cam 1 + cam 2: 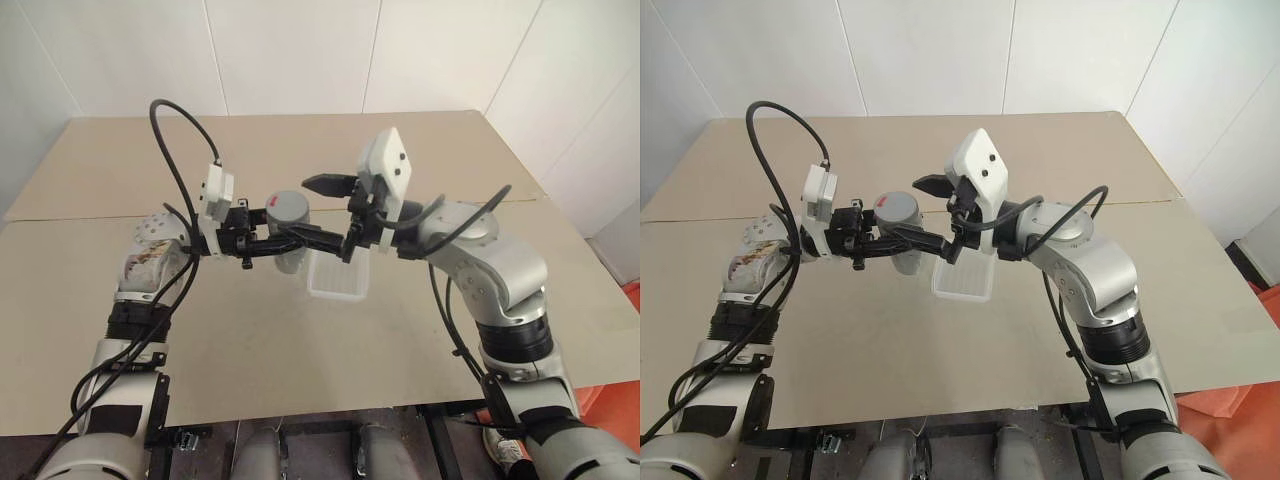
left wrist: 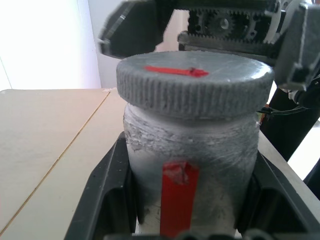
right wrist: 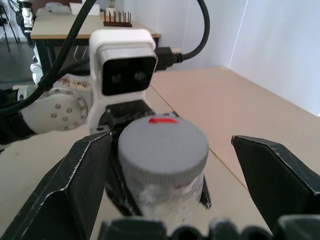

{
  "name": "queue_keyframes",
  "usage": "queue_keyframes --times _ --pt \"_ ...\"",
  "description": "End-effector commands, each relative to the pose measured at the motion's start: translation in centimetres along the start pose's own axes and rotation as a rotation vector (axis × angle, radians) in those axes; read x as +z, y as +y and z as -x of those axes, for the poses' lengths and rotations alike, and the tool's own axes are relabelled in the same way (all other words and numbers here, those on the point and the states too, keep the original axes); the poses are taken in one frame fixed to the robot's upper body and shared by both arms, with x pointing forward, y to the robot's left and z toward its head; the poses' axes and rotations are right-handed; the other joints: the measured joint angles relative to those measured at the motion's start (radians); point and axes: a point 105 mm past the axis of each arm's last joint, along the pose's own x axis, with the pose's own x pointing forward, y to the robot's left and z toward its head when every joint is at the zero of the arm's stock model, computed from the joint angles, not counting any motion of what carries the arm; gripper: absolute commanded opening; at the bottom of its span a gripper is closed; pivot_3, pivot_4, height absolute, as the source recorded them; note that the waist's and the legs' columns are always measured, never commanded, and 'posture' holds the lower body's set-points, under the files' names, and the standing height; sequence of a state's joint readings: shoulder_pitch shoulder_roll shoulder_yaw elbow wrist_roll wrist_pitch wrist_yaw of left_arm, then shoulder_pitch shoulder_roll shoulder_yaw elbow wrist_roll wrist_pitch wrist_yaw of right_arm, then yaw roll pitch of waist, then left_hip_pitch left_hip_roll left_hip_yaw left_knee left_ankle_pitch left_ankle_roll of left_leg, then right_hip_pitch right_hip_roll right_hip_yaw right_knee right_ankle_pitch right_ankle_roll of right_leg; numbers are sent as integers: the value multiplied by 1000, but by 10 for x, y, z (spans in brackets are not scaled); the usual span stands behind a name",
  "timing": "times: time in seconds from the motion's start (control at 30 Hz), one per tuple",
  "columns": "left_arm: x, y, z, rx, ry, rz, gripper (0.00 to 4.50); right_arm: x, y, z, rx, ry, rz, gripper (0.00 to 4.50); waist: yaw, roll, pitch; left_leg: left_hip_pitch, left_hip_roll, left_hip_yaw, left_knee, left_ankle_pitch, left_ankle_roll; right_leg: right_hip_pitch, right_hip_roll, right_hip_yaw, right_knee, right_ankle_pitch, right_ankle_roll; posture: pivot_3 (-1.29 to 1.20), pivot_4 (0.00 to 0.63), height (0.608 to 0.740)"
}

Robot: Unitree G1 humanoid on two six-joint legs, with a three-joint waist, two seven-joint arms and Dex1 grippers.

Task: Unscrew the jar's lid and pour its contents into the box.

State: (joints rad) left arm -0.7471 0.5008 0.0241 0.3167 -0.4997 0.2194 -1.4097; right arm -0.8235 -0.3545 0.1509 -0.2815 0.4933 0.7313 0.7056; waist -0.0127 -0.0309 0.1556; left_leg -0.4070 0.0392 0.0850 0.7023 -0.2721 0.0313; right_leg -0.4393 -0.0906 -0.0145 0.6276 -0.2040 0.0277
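Note:
My left gripper [image 1: 300, 243] is shut on the jar [image 2: 190, 165], holding it upright above the table. The jar is silvery with a red mark on its side. The grey ribbed lid [image 2: 195, 82] sits on top of the jar and carries a red line. My right gripper [image 3: 170, 142] is open and faces the left one. Its fingers [image 3: 80, 175] stand on either side of the lid with a gap on each side. The box [image 1: 335, 280], a shallow translucent white tray, lies on the table just below and to the right of the jar. The contents are hidden inside the jar.
The tan table [image 1: 300, 350] spreads wide around the box, with a seam [image 1: 80, 215] running across it. White walls stand behind its far edge. The left wrist camera housing [image 3: 122, 65] sits close behind the jar.

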Motion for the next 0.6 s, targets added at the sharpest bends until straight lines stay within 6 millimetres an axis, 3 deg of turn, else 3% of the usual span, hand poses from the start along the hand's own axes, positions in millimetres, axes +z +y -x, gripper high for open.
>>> queue_keyframes --times 0.03,0.13,0.23,0.3,0.33,0.5,0.6 --pt "12 -3 0 -10 -14 -66 1992 8 3 -6 26 -11 -4 4466 0 0 0 0 0 0 0 0 0 0 0 0 0 0 0 0 150 740" --pt "12 -3 0 -7 -12 -68 1992 6 4 -10 46 2 -19 4304 0 0 0 0 0 0 0 0 0 0 0 0 0 0 0 0 150 740" --pt "12 -2 1 -2 -10 -71 1992 7 6 -12 64 6 -32 3603 0 0 0 0 0 0 0 0 0 0 0 0 0 0 0 0 150 740" --pt "12 -2 1 1 -8 -74 1992 9 4 -13 57 2 -41 2881 0 0 0 0 0 0 0 0 0 0 0 0 0 0 0 0 150 740" --pt "12 -2 1 1 -8 -76 1992 11 1 -12 46 -8 -52 2762 0 0 0 0 0 0 0 0 0 0 0 0 0 0 0 0 150 740" --pt "8 -2 1 4 -3 -70 1992 32 -18 5 -35 -90 -108 2761 1 0 0 0 0 0 0 0 0 0 0 0 0 0 0 0 150 740" --pt "4 -2 1 4 2 -59 1992 39 -34 28 -134 -120 -116 2761 6 0 0 0 -1 0 0 0 0 0 -1 0 0 0 0 0 150 740"
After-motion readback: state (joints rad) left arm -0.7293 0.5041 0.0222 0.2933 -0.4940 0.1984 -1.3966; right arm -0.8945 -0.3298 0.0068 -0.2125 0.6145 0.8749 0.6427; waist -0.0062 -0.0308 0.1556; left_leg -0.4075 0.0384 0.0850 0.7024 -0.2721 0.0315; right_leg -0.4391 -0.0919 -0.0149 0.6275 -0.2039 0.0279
